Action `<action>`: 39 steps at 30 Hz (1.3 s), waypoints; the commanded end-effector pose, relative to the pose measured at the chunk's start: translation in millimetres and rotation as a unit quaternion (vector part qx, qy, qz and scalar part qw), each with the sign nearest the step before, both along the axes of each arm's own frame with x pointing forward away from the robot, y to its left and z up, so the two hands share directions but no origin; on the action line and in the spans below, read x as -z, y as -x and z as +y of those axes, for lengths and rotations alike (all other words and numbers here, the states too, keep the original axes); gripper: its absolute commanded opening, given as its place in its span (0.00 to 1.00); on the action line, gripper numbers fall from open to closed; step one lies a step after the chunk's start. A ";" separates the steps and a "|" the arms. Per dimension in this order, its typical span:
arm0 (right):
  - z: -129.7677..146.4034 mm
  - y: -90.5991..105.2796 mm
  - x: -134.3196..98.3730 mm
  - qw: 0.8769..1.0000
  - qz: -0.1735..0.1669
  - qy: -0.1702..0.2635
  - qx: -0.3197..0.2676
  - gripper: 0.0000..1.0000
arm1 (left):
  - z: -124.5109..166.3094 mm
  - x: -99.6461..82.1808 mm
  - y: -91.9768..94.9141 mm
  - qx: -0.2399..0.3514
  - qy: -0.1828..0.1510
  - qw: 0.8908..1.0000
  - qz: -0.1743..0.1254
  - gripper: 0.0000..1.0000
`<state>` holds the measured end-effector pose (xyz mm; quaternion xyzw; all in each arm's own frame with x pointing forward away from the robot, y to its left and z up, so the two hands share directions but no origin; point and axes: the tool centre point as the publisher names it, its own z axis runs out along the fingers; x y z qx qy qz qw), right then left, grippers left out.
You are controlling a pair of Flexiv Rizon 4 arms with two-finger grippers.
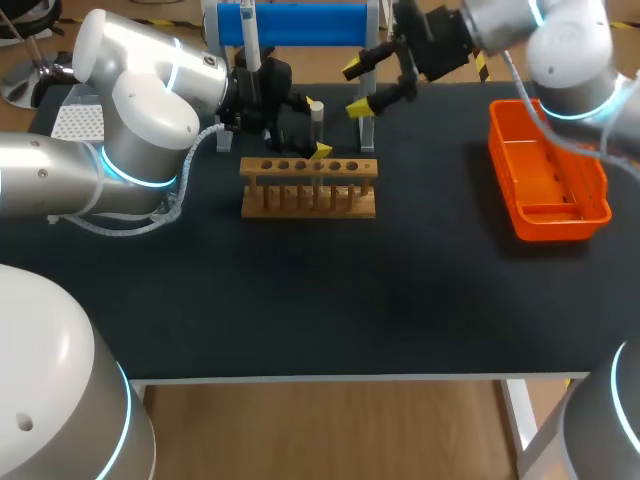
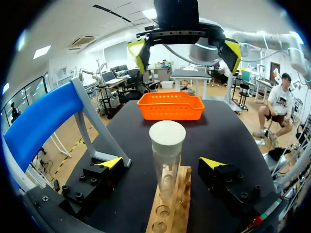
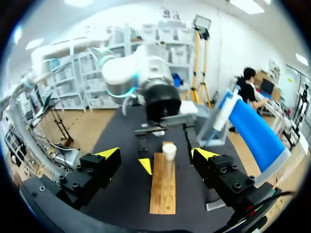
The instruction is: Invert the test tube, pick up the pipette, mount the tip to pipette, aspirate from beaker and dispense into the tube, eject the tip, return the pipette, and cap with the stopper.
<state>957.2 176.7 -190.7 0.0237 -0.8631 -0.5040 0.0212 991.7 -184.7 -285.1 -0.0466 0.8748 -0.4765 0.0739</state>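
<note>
Standing straight up in the wooden rack [image 1: 308, 188], that's the test tube [image 2: 166, 160]: long axis vertical, white stopper-like top [image 2: 167, 133] up, lower end down in one of the rack's holes. The rack does all the holding, which is why neither arm needs a grip on it.

And neither has one! The left gripper [image 2: 162, 163] is spread wide, one yellow-tipped finger [image 2: 111, 163] on each side of the glass, both clear of it. That straddle looks like the line-up for a pinch on the tube, or the stance just after letting go; I can't tell which from here.

The right gripper [image 3: 157, 154] hangs above and beyond the tube, released too, nothing between its fingers, aimed back down at the rack. My read: it is moving in to grip the tube.

Further out, the pipette [image 1: 250, 40] sits upright on the blue stand [image 1: 300, 22] behind the rack, untouched. The orange tray [image 1: 548, 180] lies well apart, toward the right end of the black table [image 1: 300, 300].
</note>
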 end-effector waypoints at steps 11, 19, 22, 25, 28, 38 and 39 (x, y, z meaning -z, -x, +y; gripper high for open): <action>14.0 8.2 -10.1 0.987 0.011 -0.154 -0.049 0.00 | -0.6 -0.1 0.3 -0.001 -0.001 1.000 0.000 1.00; 31.2 8.5 -13.5 0.979 0.019 -0.192 -0.064 0.00 | -0.6 -0.1 0.3 -0.001 -0.001 1.000 0.000 1.00; 35.4 7.9 -13.6 0.977 0.026 -0.204 -0.064 0.00 | -0.6 -0.1 0.3 -0.001 -0.001 1.000 0.000 1.00; 39.4 7.3 -13.8 0.975 0.026 -0.209 -0.066 0.00 | -0.6 -0.1 0.3 -0.001 -0.001 1.000 0.000 1.00; 43.0 5.9 -12.5 0.974 0.030 -0.214 -0.066 0.00 | -0.6 -0.1 0.3 -0.001 -0.001 1.000 0.000 1.00; 52.5 8.4 -4.6 0.974 0.039 -0.211 -0.069 0.00 | -0.6 -0.1 0.3 -0.001 -0.001 1.000 0.000 1.00; 53.0 8.6 -3.8 0.974 0.040 -0.211 -0.068 0.00 | -0.6 -0.1 0.3 -0.001 -0.001 1.000 0.000 1.00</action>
